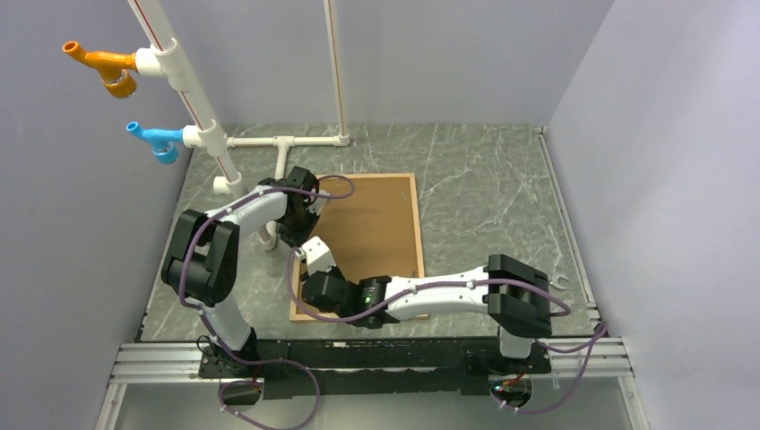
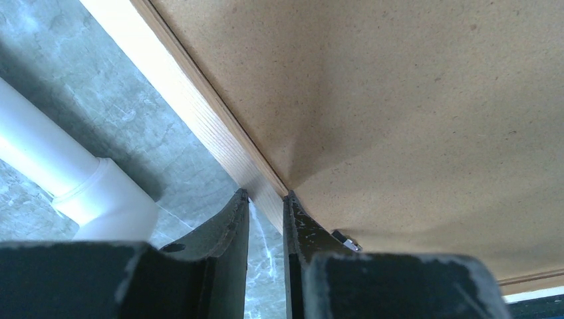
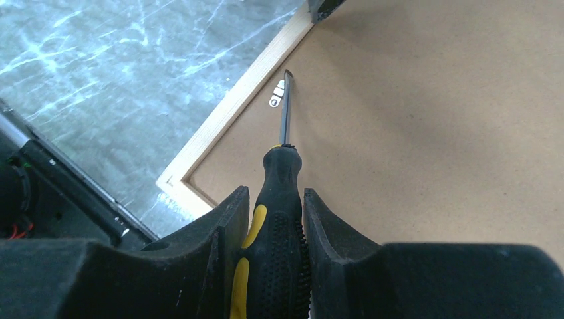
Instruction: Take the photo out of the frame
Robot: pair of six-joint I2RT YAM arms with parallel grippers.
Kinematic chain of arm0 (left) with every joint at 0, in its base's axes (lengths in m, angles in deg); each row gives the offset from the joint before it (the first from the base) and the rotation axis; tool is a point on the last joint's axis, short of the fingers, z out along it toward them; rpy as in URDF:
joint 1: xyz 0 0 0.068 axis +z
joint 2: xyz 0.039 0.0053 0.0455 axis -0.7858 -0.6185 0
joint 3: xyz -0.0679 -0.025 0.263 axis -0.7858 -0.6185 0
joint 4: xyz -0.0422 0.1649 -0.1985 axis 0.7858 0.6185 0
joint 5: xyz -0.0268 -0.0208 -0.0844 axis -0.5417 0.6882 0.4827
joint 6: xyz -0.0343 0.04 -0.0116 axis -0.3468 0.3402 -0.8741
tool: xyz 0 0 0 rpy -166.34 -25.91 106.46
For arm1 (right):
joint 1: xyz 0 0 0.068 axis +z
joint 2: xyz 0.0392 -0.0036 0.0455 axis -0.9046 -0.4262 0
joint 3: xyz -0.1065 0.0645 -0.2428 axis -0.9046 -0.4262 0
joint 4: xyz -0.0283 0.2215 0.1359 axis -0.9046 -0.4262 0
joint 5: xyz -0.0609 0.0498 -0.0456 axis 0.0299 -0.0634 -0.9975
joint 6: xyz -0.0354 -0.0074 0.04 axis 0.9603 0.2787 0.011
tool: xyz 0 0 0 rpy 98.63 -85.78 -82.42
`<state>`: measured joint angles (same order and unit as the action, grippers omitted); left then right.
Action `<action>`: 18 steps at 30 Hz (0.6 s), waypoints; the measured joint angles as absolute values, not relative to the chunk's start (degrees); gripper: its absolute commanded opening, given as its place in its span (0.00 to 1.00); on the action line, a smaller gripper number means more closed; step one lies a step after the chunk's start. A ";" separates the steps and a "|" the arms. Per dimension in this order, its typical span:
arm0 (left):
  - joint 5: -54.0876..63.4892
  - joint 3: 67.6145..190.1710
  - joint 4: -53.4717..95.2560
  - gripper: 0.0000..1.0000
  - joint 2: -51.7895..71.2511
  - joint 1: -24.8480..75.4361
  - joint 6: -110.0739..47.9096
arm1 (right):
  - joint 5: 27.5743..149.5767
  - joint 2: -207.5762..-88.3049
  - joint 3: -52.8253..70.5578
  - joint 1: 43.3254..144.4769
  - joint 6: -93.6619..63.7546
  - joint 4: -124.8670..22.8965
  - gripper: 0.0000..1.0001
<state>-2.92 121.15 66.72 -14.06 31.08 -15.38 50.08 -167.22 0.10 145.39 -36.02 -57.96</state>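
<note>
**Two arms at work on a face-down frame**

Both arms reach over the left side of the frame (image 1: 419,224), which lies flat on the grey marbled worktop (image 1: 484,170). The photo (image 1: 376,224) sits inside the frame with its plain brown back turned up, so the printed side is hidden.

The left jaws stand nearly closed across the frame's left moulding. One fingertip (image 2: 236,212) is outside the wood over the worktop, and the other is on the inner side, against the brown back. The narrow wooden strip runs between them. A white pipe (image 2: 66,173) lies on the worktop just beside this spot.

The right jaws grip a screwdriver (image 3: 284,159) by its black and yellow handle, near the frame's near-left corner. The shaft points along the brown back, and its tip rests at a small metal tab (image 3: 277,94) fixed beside the inner edge of the moulding.
</note>
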 measured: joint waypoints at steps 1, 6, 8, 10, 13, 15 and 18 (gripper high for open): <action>-2.87 121.15 66.72 0.00 -14.06 31.08 -15.36 | 48.90 -167.89 1.02 145.68 -36.06 -58.82 0.00; -2.83 121.15 66.72 0.00 -14.06 31.11 -15.27 | 44.29 -169.75 3.67 146.64 -36.45 -62.58 0.00; -2.81 121.15 66.72 0.00 -14.06 31.11 -15.23 | 43.42 -169.71 3.69 146.70 -36.43 -63.43 0.00; -2.81 121.15 66.72 0.00 -14.06 31.08 -15.21 | 43.13 -169.38 3.67 146.66 -36.32 -63.95 0.00; -2.76 121.15 66.72 0.00 -14.06 31.11 -15.21 | 42.83 -167.33 2.70 146.46 -36.08 -64.50 0.00; -2.65 121.15 66.72 0.00 -14.06 31.11 -15.16 | 43.02 -164.42 1.04 146.03 -36.04 -64.43 0.00; -1.78 121.15 66.63 0.00 -14.06 31.11 -14.81 | 44.20 -158.56 -2.58 143.91 -36.08 -63.60 0.00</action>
